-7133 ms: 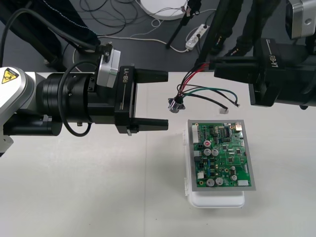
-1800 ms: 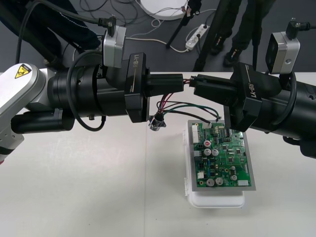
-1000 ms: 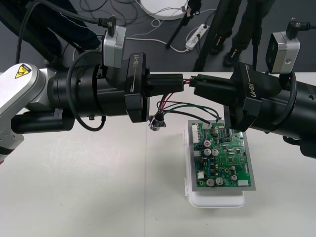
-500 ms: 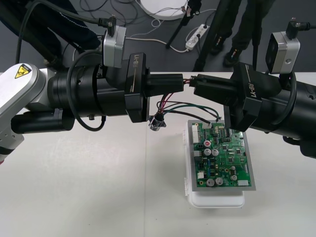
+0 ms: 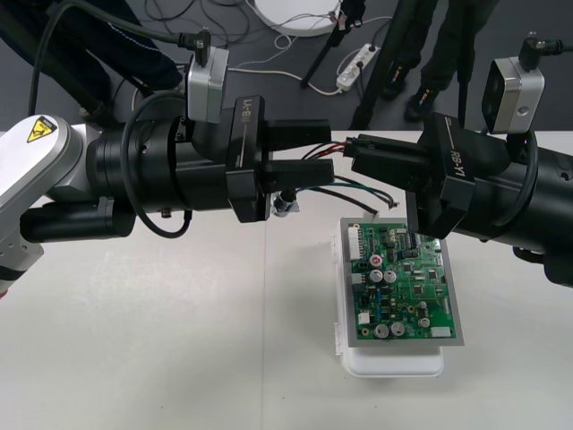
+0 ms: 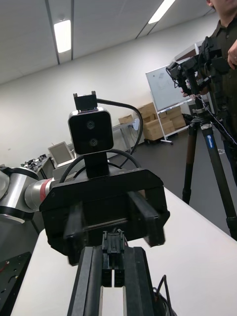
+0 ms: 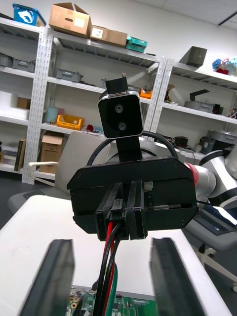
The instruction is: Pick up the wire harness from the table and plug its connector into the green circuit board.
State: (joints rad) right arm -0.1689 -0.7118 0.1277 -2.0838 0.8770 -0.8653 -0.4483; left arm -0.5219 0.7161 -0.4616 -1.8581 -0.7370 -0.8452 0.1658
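Right gripper (image 5: pixel 358 153) is clamped on the harness plug (image 6: pixel 113 247), which points level at the left gripper's half-open fingers. Wires (image 7: pixel 111 256) hang down over the board's (image 5: pixel 403 282) far edge, with the socket (image 5: pixel 285 204) dangling.

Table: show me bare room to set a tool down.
The plain light table is bare at the near left, beside the green circuit board; a narrower strip lies right of it. Crowded: the far middle, where the left gripper and right gripper meet at the red, black and green wire harness.
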